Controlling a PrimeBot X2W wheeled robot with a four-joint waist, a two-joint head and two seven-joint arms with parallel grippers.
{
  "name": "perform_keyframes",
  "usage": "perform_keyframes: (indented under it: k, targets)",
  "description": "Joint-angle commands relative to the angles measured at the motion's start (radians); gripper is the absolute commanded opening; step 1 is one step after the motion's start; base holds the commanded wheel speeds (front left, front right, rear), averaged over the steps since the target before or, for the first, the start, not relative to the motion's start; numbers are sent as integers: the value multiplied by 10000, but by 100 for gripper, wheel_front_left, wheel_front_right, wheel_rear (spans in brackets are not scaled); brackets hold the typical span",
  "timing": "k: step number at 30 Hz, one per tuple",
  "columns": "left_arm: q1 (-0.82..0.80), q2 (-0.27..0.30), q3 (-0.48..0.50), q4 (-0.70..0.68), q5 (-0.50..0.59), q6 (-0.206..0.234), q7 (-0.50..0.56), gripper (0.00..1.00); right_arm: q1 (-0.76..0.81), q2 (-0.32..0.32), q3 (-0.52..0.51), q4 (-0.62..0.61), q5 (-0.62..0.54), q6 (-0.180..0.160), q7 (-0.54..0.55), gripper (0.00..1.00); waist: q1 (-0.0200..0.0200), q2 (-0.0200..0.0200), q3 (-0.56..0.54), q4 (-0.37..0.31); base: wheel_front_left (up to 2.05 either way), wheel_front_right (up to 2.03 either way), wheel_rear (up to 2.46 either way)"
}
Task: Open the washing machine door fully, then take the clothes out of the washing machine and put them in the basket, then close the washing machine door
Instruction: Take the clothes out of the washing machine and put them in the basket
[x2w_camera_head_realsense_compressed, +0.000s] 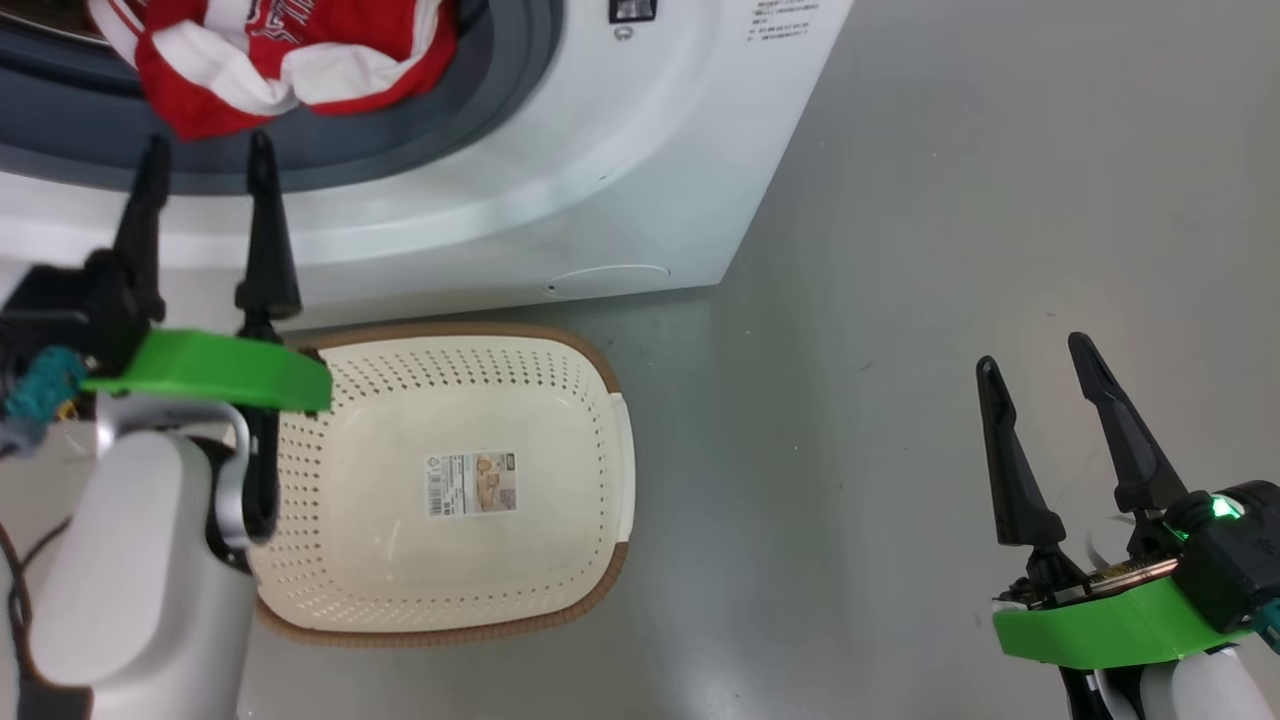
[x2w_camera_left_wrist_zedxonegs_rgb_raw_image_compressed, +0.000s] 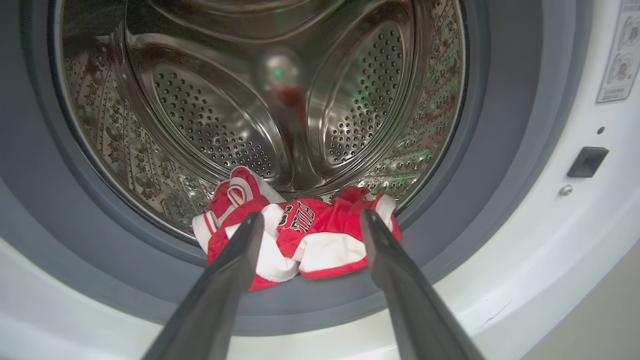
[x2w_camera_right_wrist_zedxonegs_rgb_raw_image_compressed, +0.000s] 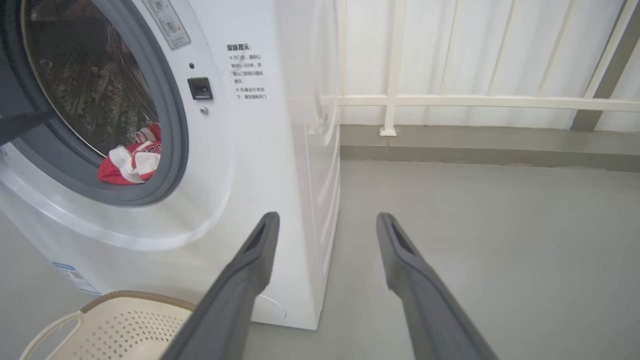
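Note:
Red and white clothes (x2w_camera_head_realsense_compressed: 280, 60) lie bunched at the front lip of the drum, spilling onto the grey gasket of the white washing machine (x2w_camera_head_realsense_compressed: 600, 170). In the left wrist view the clothes (x2w_camera_left_wrist_zedxonegs_rgb_raw_image_compressed: 300, 240) sit just beyond my fingertips, with the steel drum (x2w_camera_left_wrist_zedxonegs_rgb_raw_image_compressed: 260, 100) behind them. My left gripper (x2w_camera_head_realsense_compressed: 205, 150) is open, pointing at the drum mouth just below the clothes. The cream basket (x2w_camera_head_realsense_compressed: 600, 560) stands on the floor in front of the washer, with nothing in it. My right gripper (x2w_camera_head_realsense_compressed: 1035, 350) is open over bare floor to the right. The washing machine door is out of view.
Grey floor (x2w_camera_head_realsense_compressed: 950, 250) stretches to the right of the washer. In the right wrist view a white railing and wall (x2w_camera_right_wrist_zedxonegs_rgb_raw_image_compressed: 475, 100) stand behind the machine, and the basket (x2w_camera_right_wrist_zedxonegs_rgb_raw_image_compressed: 115, 325) shows at the lower left.

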Motion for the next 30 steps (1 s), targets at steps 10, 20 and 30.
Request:
perform_keyframes:
  k: [10,20,30]
  targets:
    - [-1764,753,449,1194,98,-221,-148,100,-282,-120,530,-216,-89,63,-64,100,0,-1,410,-283,0,0,0]
    - [-3173,1134,589,2673,219,-425,-175,100,-443,-120,761,-149,-108,63,-64,100,0,-1,804,-643,0,0,0]
    - [-4725,1492,563,4628,275,-464,-13,100,-634,-120,970,-95,-33,63,-64,100,0,-1,1305,-915,0,0,0]
